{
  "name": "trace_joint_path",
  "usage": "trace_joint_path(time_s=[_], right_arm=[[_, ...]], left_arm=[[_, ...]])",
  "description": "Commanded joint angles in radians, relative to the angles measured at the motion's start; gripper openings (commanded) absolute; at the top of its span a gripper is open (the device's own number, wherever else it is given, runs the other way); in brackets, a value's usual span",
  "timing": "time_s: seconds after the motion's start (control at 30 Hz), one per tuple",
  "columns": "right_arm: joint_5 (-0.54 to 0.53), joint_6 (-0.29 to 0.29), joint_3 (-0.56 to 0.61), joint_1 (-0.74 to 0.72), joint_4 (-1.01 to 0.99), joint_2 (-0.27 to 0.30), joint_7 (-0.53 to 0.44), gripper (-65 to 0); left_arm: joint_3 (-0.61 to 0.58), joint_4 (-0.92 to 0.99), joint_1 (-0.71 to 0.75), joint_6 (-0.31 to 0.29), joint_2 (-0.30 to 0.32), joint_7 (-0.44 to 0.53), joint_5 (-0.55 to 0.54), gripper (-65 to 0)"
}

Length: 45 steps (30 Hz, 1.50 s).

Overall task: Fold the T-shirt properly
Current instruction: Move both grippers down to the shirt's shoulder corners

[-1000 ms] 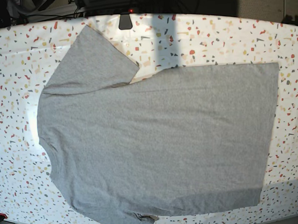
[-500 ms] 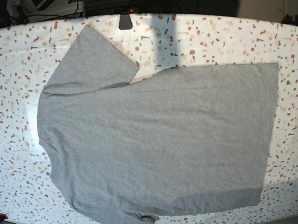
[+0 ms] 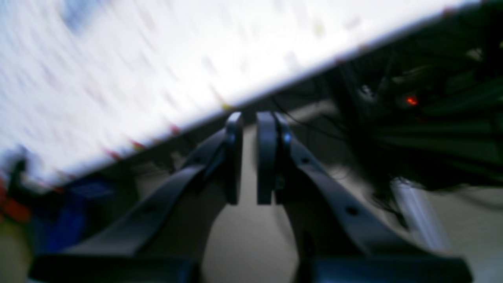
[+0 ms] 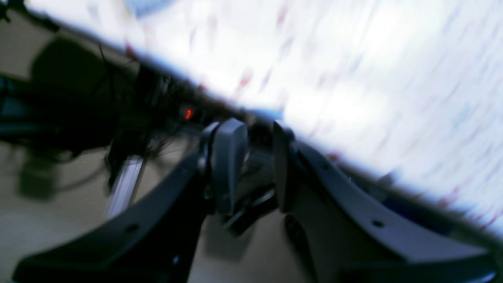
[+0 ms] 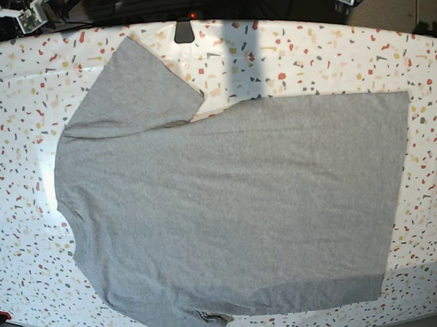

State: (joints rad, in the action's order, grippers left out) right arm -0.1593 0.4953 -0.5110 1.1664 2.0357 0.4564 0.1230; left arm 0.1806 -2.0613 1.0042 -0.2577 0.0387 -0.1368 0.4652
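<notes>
Overhead, the T-shirt (image 5: 235, 206) lies spread flat on the speckled terrazzo table (image 5: 322, 52), plain grey side up, its hem toward the base view's right and its shoulders toward the left. One short sleeve (image 5: 134, 91) fans out from the shirt's upper-left shoulder toward the far table edge; the opposite sleeve reaches the near edge at the bottom, where a little of it is folded under. A small dark clip-like object (image 5: 184, 31) sits on the far rim of the table, just beyond that upper sleeve. Neither arm touches the shirt (only small parts of each show at the top corners of the base view). Both wrist views are motion-blurred. The left gripper (image 3: 249, 157) hangs off the table beyond its edge, jaws parted by a narrow gap with nothing between them. The right gripper (image 4: 259, 165) is likewise off the table, jaws parted more widely and also empty.
</notes>
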Motion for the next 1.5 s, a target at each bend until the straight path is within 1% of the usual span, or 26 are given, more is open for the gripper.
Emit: trace_joint_path(time_s=[0.0,0.13,0.2,0.3,0.37,0.43,0.5,0.53,0.63,0.73,0.8,0.83,0.87,0.93,1.0,1.07,1.27,1.3,1.4,1.47], right_arm=[[-0.006,-0.005,-0.022,0.008,0.024,0.022,-0.017,-48.0],[-0.005,-0.005,-0.032,-0.030,0.040,0.087,-0.014,-48.0],[-0.006,-0.005,-0.032,-0.058,0.040,0.112,0.010,-48.0],[-0.006,-0.005,-0.032,-0.104,0.040,0.125,0.073,-48.0],[-0.006,-0.005,-0.032,-0.128,0.040,0.125,0.109,-48.0],[-0.005,-0.006,-0.032,-0.139,0.040,0.125,0.122,-48.0],[-0.006,-0.006,-0.032,-0.138,0.040,0.125,0.121,-48.0],[-0.006,-0.006,-0.032,-0.138,0.040,0.125,0.121,-48.0],[-0.006,-0.006,-0.032,-0.138,0.040,0.122,0.121,-48.0],[-0.006,-0.009,-0.032,-0.138,0.040,0.122,0.121,-48.0],[-0.006,-0.010,-0.032,-0.138,0.040,0.122,0.121,-48.0],[-0.006,-0.012,-0.032,-0.138,0.040,0.122,0.121,-48.0],[-0.006,-0.018,-0.032,-0.138,0.040,0.122,0.121,-48.0],[-0.006,-0.049,-0.032,-0.138,0.040,0.122,0.126,-48.0],[-0.006,-0.082,-0.032,-0.138,0.040,0.122,0.130,-48.0],[-0.006,-0.103,-0.032,-0.138,0.040,0.122,0.130,-48.0],[-0.005,-0.126,-0.032,-0.139,0.040,0.119,0.137,-48.0],[-0.006,-0.132,-0.032,-0.139,0.040,0.116,0.137,-48.0],[-0.006,-0.134,-0.032,-0.139,0.040,0.117,0.148,-48.0],[-0.006,-0.134,-0.032,-0.138,0.040,0.113,0.152,-48.0]], left_arm=[[0.001,-0.038,0.003,-0.006,0.024,0.024,0.009,-56.2],[0.001,-0.061,-0.064,-0.054,0.127,0.024,0.060,-46.8],[0.001,-0.060,-0.104,-0.070,0.176,0.024,0.108,-43.5],[0.001,-0.059,-0.175,-0.076,0.248,0.023,0.169,-42.8],[0.001,-0.055,-0.225,-0.081,0.296,0.003,0.174,-42.8],[0.001,-0.035,-0.267,-0.092,0.331,-0.020,0.174,-42.8],[0.001,0.010,-0.304,-0.105,0.361,-0.015,0.174,-42.8],[0.001,0.039,-0.325,-0.116,0.375,0.003,0.174,-42.8],[0.000,0.146,-0.392,-0.132,0.411,0.071,0.175,-42.8],[0.000,0.251,-0.468,-0.176,0.442,0.087,0.180,-42.8],[-0.002,0.314,-0.512,-0.207,0.462,0.111,0.218,-42.8],[-0.005,0.342,-0.529,-0.211,0.473,0.126,0.236,-42.8],[-0.008,0.368,-0.544,-0.211,0.484,0.134,0.251,-42.8],[-0.020,0.404,-0.562,-0.211,0.512,0.130,0.253,-42.8],[-0.037,0.417,-0.560,-0.211,0.547,0.130,0.253,-42.8],[-0.052,0.421,-0.558,-0.210,0.573,0.132,0.252,-42.8],[-0.121,0.456,-0.561,-0.209,0.618,0.129,0.253,-42.8],[-0.130,0.463,-0.562,-0.205,0.619,0.129,0.253,-42.8],[-0.152,0.481,-0.577,-0.164,0.618,0.126,0.253,-42.8],[-0.152,0.504,-0.601,-0.162,0.618,0.127,0.249,-42.8]])
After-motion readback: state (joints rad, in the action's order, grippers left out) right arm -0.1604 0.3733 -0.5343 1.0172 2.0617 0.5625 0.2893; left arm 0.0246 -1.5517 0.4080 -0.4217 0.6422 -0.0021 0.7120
